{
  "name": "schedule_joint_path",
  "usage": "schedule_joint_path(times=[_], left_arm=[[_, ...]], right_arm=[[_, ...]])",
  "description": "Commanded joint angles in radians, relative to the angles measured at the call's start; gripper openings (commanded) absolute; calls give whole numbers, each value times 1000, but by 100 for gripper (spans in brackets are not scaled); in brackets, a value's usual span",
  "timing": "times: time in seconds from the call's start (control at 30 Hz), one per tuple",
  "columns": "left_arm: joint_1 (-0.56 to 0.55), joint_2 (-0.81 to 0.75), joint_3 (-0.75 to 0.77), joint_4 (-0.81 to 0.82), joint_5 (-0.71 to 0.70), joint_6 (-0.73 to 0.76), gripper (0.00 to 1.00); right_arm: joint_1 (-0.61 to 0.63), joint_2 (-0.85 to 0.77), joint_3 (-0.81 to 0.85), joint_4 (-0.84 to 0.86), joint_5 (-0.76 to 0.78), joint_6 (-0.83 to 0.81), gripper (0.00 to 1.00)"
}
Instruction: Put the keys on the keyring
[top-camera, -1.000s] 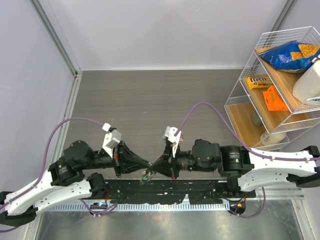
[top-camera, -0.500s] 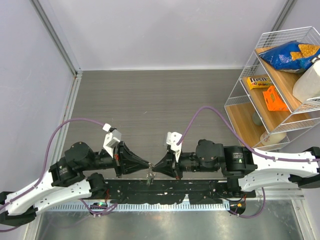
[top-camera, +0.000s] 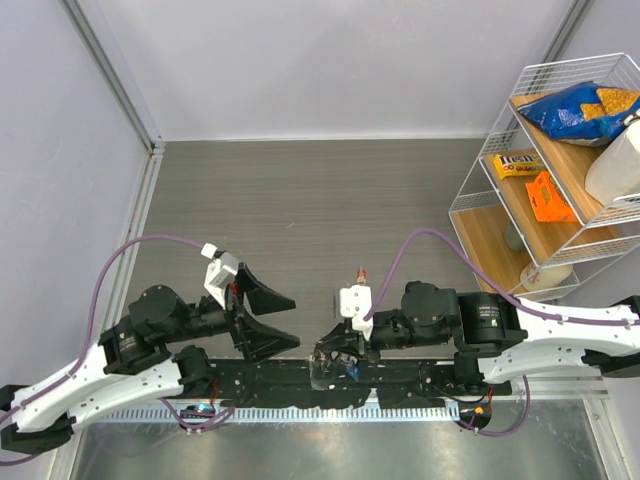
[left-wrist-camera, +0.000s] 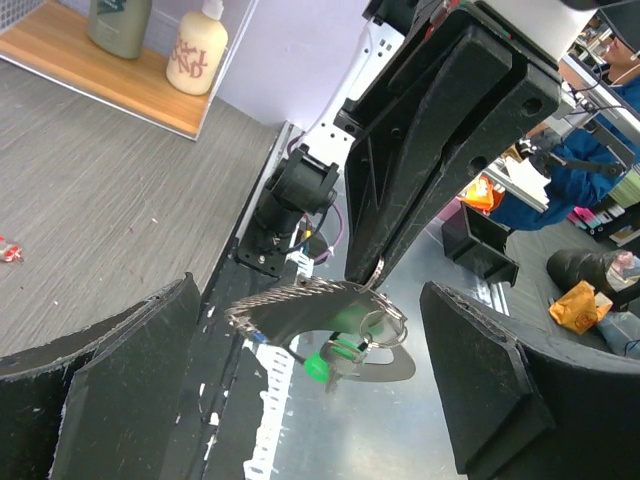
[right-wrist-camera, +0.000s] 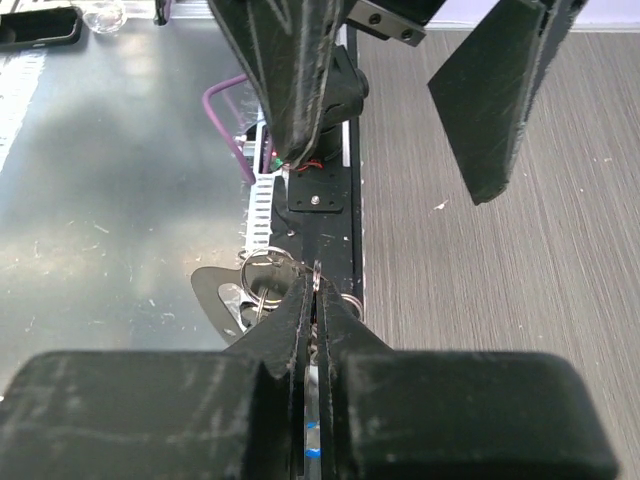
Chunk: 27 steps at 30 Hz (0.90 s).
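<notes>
left jaws: spread wide, empty
right jaws: pinched shut on thin metal wire keyring (right-wrist-camera: 268, 274)
done: green-headed metal key (left-wrist-camera: 318, 367) below right jaws, seemingly threaded
remaining: other keys, cannot tell

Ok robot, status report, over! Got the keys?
Left gripper open, empty. Right gripper shut on keyring, green key hanging there. Nothing blocking.

From above, the keys (top-camera: 349, 370) beneath the right pincer (top-camera: 324, 357) were too small to tell apart. The keyring (right-wrist-camera: 268, 275) was partly hidden behind that pincer's closed fingers (right-wrist-camera: 285, 330). The fingers (left-wrist-camera: 120, 380) of the left pincer (left-wrist-camera: 310, 290) ran off its own view's bottom edge.
</notes>
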Motion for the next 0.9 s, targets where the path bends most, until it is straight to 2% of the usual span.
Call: schedule_joint_path(times=[0.0, 0.23, 0.33, 0.5, 0.87], left_arm=[[0, -11, 10, 77, 3, 43, 100], [0, 21, -2, 223, 166, 73, 100], [0, 32, -11, 245, 212, 89, 96], [0, 53, -11, 309, 290, 96, 86], [2, 62, -6, 326, 338, 112, 61]], right_arm=[[6, -19, 51, 55, -74, -56, 6], [6, 1, 112, 53, -126, -13, 6], [5, 15, 131, 53, -140, 6, 6], [6, 50, 178, 38, -138, 50, 6], [5, 91, 240, 27, -91, 119, 6]])
